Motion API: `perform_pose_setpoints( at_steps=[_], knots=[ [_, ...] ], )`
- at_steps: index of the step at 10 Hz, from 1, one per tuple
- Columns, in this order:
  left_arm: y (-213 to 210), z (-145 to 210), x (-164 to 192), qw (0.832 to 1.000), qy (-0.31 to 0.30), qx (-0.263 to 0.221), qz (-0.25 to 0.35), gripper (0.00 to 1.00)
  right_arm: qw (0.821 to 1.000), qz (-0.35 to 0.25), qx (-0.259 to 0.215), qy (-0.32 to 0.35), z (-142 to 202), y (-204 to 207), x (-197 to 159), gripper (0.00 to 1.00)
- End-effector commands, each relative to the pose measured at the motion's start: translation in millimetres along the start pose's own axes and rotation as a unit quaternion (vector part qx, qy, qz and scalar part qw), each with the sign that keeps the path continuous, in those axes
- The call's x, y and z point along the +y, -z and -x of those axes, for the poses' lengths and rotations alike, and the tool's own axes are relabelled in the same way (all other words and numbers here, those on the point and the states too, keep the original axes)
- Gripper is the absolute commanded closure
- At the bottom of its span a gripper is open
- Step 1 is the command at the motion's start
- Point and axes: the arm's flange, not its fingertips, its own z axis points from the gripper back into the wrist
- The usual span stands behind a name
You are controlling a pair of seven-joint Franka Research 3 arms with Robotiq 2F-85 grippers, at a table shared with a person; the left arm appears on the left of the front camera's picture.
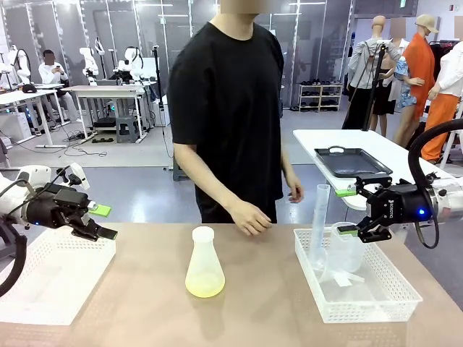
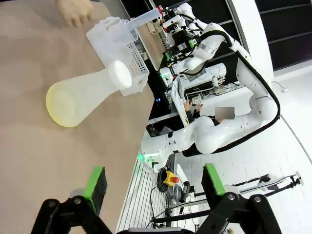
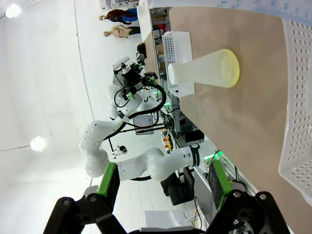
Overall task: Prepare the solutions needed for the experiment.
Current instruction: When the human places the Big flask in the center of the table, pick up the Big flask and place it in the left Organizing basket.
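A frosted conical flask (image 1: 204,264) stands upright mid-table, with a shallow layer of pale yellow solution (image 1: 205,288) at its bottom. The left wrist view shows the flask (image 2: 83,95) and its yellow base (image 2: 56,105); so does the right wrist view, flask (image 3: 200,72) and base (image 3: 230,68). My left gripper (image 1: 101,220) (image 2: 153,185) hovers open over the left basket, well left of the flask. My right gripper (image 1: 353,212) (image 3: 163,180) hangs open over the right basket, beside a clear beaker (image 1: 347,249), with nothing between its fingers.
A white mesh basket (image 1: 43,289) sits at the table's left. Another basket (image 1: 391,300) at the right holds a tall graduated cylinder (image 1: 319,220) and the beaker. The person stands at the far edge with a hand (image 1: 249,217) just behind the flask.
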Motion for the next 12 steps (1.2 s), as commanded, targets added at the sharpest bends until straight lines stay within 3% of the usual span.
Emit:
perform_pose_setpoints(
  at_steps=[1,2,4,5,7,9,10,11,12],
  knots=[
    [0,-1,-2,1.000,0.002,0.000,0.000,0.00,1.000,0.003,0.002,-0.002,1,-1,1,0.08],
    [16,0,-13,0.996,0.078,0.019,-0.049,0.00,1.000,0.003,0.002,-0.002,1,-1,1,0.08],
    [29,7,-23,0.980,0.176,0.029,-0.085,0.00,1.000,0.003,0.002,-0.002,1,-1,1,0.08],
    [36,14,-27,0.964,0.226,0.071,-0.121,0.00,1.000,0.003,0.002,-0.002,1,-1,1,0.08],
    [48,20,-32,0.929,0.312,0.110,-0.167,0.00,1.000,0.003,0.002,-0.002,1,-1,1,0.08],
    [67,25,-36,0.881,0.409,0.132,-0.199,0.00,1.000,0.003,0.002,-0.002,1,-1,1,0.08],
    [70,23,-35,0.869,0.421,0.148,-0.211,0.00,1.000,0.003,0.002,-0.002,1,-1,1,0.08],
    [56,16,-38,0.903,0.365,0.144,-0.173,0.00,1.000,0.003,0.002,-0.002,1,-1,1,0.08],
    [56,16,-38,0.903,0.365,0.144,-0.173,0.00,1.000,0.003,0.002,-0.002,1,-1,1,0.08]
  ],
)
